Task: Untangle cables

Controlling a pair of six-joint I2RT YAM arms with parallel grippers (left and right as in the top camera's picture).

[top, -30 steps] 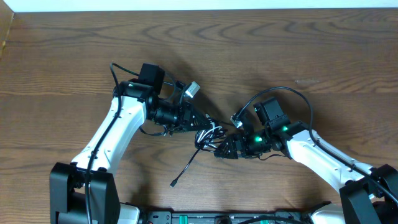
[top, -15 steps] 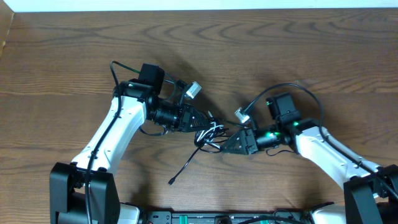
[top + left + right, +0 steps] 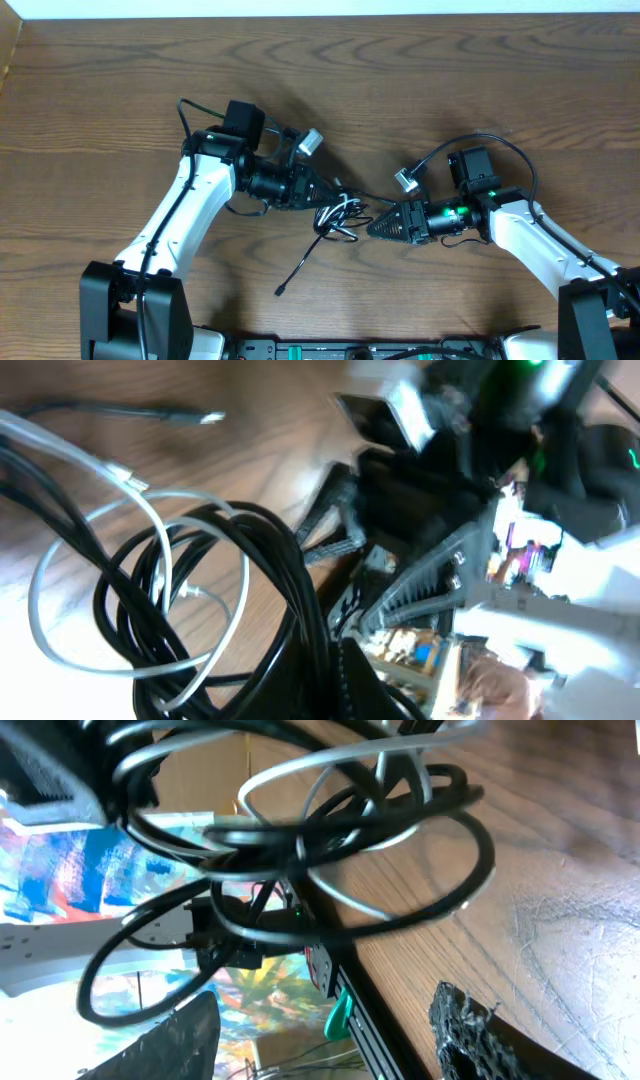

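Observation:
A small tangle of black and pale grey cables (image 3: 338, 212) lies on the wooden table between the two arms. One black tail (image 3: 298, 268) trails toward the front and ends in a plug. My left gripper (image 3: 322, 195) is at the tangle's left side, shut on its black strands (image 3: 285, 555), which run down between the jaws of the left gripper (image 3: 330, 685). My right gripper (image 3: 372, 228) points at the tangle from the right, a short gap away. In the right wrist view the loops (image 3: 300, 832) hang ahead of the right gripper (image 3: 320, 1040), open and holding nothing.
A black rail (image 3: 330, 350) runs along the table's front edge, with a green clip (image 3: 340, 1012) on it. A separate thin cable end (image 3: 120, 410) lies on the wood beyond the tangle. The table's far edge (image 3: 320, 12) meets a white strip.
My right arm has drawn back to the right, and its gripper tip has left the tangle's lower right side. The left gripper has stayed put, still holding the cables.

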